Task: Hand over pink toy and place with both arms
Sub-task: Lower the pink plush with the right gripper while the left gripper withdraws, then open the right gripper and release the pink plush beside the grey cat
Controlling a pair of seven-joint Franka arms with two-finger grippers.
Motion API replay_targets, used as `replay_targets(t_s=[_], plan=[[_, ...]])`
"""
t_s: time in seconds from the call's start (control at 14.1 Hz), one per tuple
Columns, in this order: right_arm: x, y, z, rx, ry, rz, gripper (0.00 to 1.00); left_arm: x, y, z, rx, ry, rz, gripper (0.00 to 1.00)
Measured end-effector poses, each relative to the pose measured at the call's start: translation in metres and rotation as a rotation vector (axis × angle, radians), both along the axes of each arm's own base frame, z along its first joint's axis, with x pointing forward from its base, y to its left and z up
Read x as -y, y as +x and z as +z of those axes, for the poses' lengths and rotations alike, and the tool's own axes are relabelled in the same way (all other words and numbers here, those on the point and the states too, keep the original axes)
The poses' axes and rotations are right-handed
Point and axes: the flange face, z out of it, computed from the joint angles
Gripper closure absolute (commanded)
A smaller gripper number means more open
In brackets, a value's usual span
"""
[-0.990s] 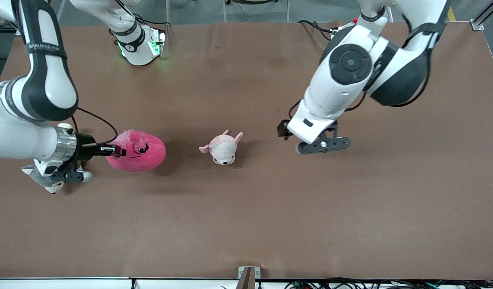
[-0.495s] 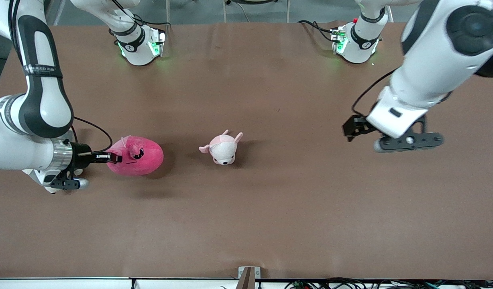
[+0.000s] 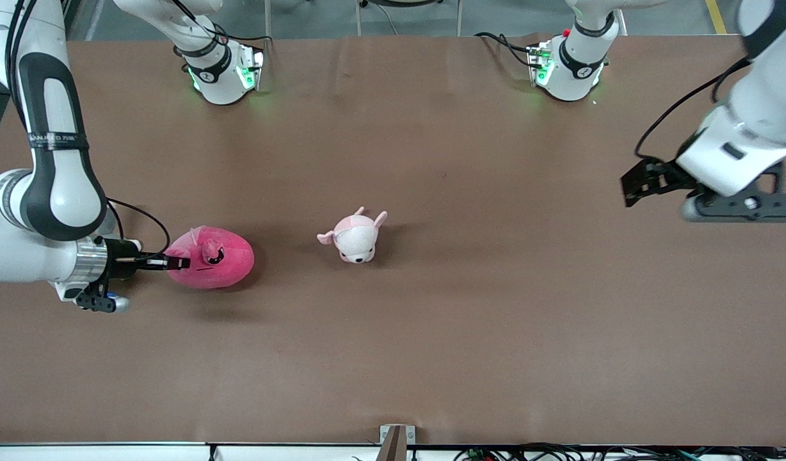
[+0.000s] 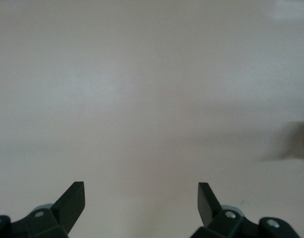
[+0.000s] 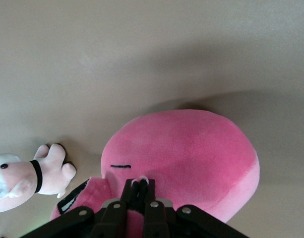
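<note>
The pink toy (image 3: 214,258), a round hot-pink plush with dark eyes, is at the right arm's end of the table. My right gripper (image 3: 175,262) is shut on a fold of the plush at its end toward the right arm's end; the right wrist view shows the pinched fabric between its fingers (image 5: 142,186) and the toy's body (image 5: 191,153). My left gripper (image 3: 649,182) is open and empty, over the left arm's end of the table; the left wrist view shows its spread fingertips (image 4: 72,198) over bare table.
A smaller pale pink-and-white plush animal (image 3: 356,235) lies mid-table, beside the pink toy toward the left arm's end; it also shows in the right wrist view (image 5: 23,181). The brown table (image 3: 431,333) holds only one other thing, a grey-and-white plush mostly hidden under the right arm.
My left arm has swung away from the middle toward its own end of the table. My right gripper has drawn the pink toy slightly toward the right arm's end and nearer the front camera.
</note>
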Motion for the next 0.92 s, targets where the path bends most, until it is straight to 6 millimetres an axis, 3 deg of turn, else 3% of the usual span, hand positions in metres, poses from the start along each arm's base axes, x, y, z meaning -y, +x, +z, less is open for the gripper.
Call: replay_targets(t_s=[0.14, 0.28, 0.35, 0.49, 0.71, 0.92], plan=[[0.004, 0.000, -0.010, -0.012, 0.000, -0.008, 0.96, -0.021, -0.016, 0.004, -0.009, 0.001, 0.038, 0.00], [0.005, 0.001, -0.016, -0.020, 0.008, -0.016, 0.92, -0.023, -0.031, 0.006, -0.015, 0.008, 0.053, 0.00], [0.004, 0.001, -0.019, -0.025, 0.013, -0.018, 0.79, -0.021, -0.037, 0.006, -0.018, 0.010, 0.064, 0.00], [0.004, 0.001, -0.028, -0.038, 0.016, -0.021, 0.00, -0.021, -0.045, 0.006, -0.021, 0.014, 0.087, 0.00], [0.006, 0.004, -0.024, -0.032, 0.014, -0.032, 0.00, -0.022, -0.051, 0.012, -0.011, 0.013, 0.092, 0.00], [0.014, 0.014, 0.007, -0.003, 0.004, -0.052, 0.00, -0.022, -0.055, 0.019, 0.001, 0.012, 0.091, 0.00]])
